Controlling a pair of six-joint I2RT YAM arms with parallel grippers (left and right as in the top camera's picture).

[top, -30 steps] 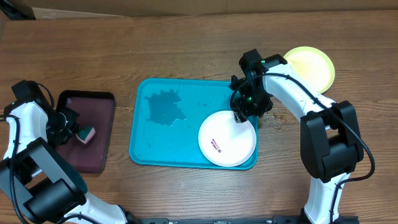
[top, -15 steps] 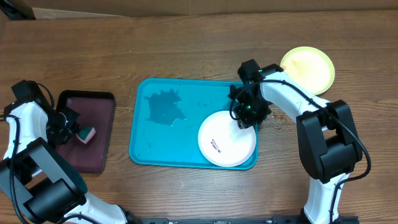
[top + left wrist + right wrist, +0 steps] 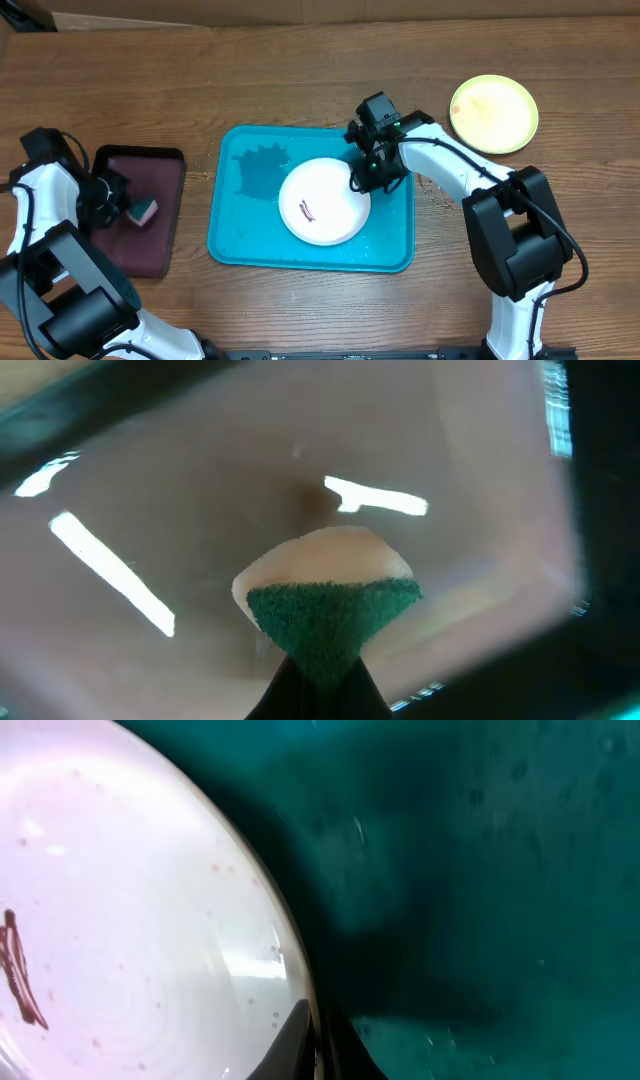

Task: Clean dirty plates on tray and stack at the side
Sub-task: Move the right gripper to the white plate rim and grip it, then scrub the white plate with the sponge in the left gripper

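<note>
Two round plastic plates are seen. A white plate [image 3: 318, 200], smooth and glossy with a thin raised rim, lies flat about the middle of the tray [image 3: 240, 245]. A yellow-green plate [image 3: 493, 113] lies on the bare wood-grained worktop [image 3: 300, 70] near its far right corner, well apart from the tray. One short dark-red smear [image 3: 308, 212] is marked on the white plate's face, and fine specks are scattered around it in the right wrist view. The tray is a single bright cyan rectangle of plastic with rounded corners and a raised rim. One irregular darker wet patch [image 3: 262, 170] is spread over its far left part, and droplets are beaded on its floor. The white plate's right rim is pinched by the right gripper [image 3: 316, 1040], its two fingers pressed together on the thin edge. One smaller maroon tray [image 3: 160, 250] with a black rim is set by the worktop's left edge, and streaks of reflected light are carried on its glossy floor. Over it one sponge [image 3: 143, 212], pale foam backed with a coarse green scouring layer, is clamped by the left gripper [image 3: 320, 672], with only a corner nipped between the closed fingertips.
</note>
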